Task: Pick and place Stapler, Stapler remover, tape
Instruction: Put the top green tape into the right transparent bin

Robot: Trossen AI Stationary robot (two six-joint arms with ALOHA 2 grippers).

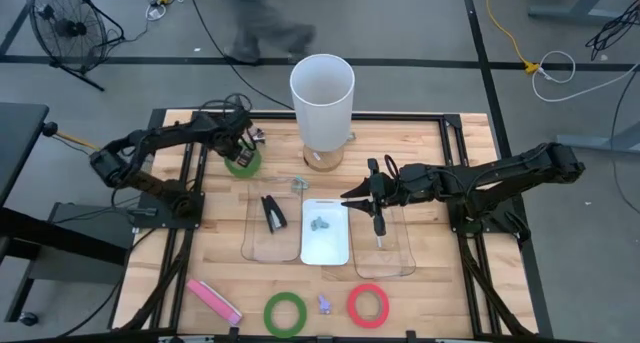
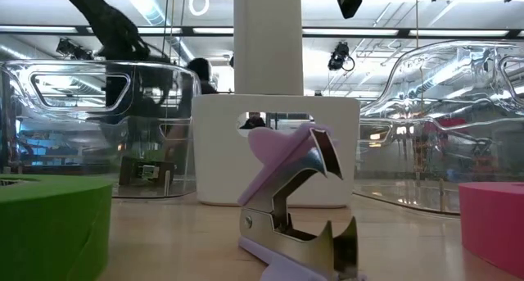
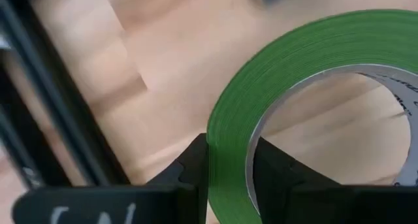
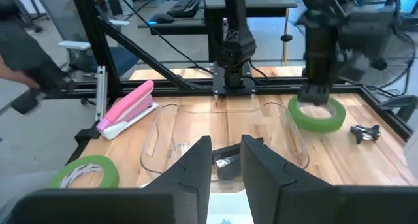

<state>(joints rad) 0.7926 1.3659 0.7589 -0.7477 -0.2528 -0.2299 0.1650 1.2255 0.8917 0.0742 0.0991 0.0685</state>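
**Clerk:** Wooden table (image 1: pixel 430 143), high view, item one: tall white cylinder (image 1: pixel 322 93) at the far edge, centre.

**Checker:** And the trays?

**Clerk:** Clear plastic tray (image 1: pixel 252 245) left of centre, with a black stapler (image 1: pixel 273 214) inside. Beside it is a white tray (image 1: pixel 335 251) holding a small bluish piece I cannot identify. Another clear tray (image 1: pixel 400 263) sits to its right.

**Checker:** Near edge?

**Clerk:** Pink stapler (image 1: pixel 213 301), then a second green tape ring (image 1: pixel 285 314), a purple staple remover (image 1: pixel 324 304) and a red tape ring (image 1: pixel 368 305), in a row and apart from each other.

**Checker:** Arms?

**Clerk:** The left gripper (image 1: pixel 241 150) holds the green tape ring (image 1: pixel 243 165), left of the cylinder. The right gripper (image 1: pixel 356 194) hangs over the boundary between the white tray and the right clear tray.

**Checker:** Low view?

**Clerk:** The purple staple remover is at the centre front with its claws parted. The second green ring is at the left edge and the red ring at the right. The white tray and cylinder stand behind.

**Checker:** Left wrist view?

**Clerk:** The jaws are narrowed onto the wall of the green tape ring. One finger (image 3: pixel 191 164) is outside the band and the other is inside the hole. The ring is just off the wood.

**Checker:** Right wrist view?

**Clerk:** The jaws have a narrow gap with nothing between them. The black stapler in its tray shows beyond the gap. Across the table, the left gripper holds the green ring.
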